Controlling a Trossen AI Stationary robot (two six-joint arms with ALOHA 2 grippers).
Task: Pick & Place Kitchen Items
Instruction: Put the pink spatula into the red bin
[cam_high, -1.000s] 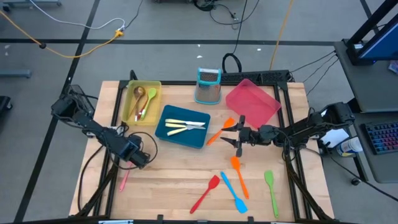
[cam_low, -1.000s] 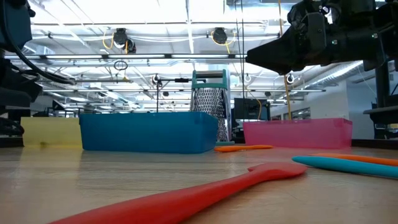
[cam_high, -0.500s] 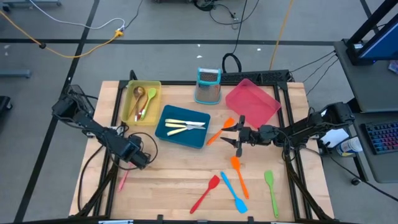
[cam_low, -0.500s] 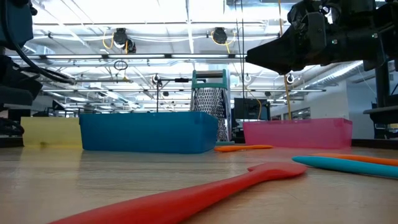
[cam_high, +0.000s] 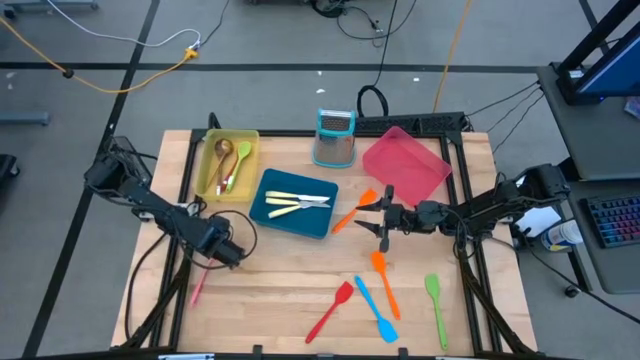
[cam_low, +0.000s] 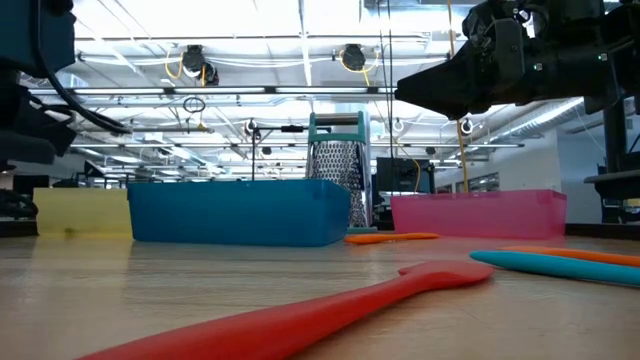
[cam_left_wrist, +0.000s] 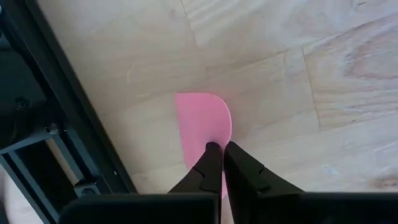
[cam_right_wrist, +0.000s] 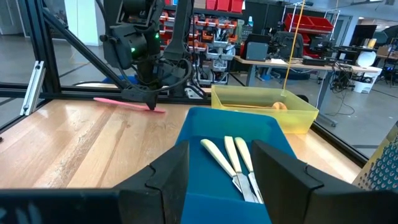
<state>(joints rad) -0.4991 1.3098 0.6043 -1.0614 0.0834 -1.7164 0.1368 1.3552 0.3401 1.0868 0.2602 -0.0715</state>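
Pink spatula (cam_left_wrist: 203, 129): near the worktop's left edge, pinched at its blade between the closed fingers of the left gripper (cam_left_wrist: 217, 149). Right gripper (cam_right_wrist: 214, 163): fingers spread, empty, hovering mid-worktop beside the blue tray (cam_high: 270, 215).

A metal grater (cam_high: 335, 137) stands between the yellow tray (cam_high: 212, 168) and pink tray (cam_high: 432, 168), behind the blue tray (cam_high: 263, 208).

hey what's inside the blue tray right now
Three cream-handled knives lie side by side in the blue tray. From the low view its wall hides them, so only the high and right wrist views show the contents.
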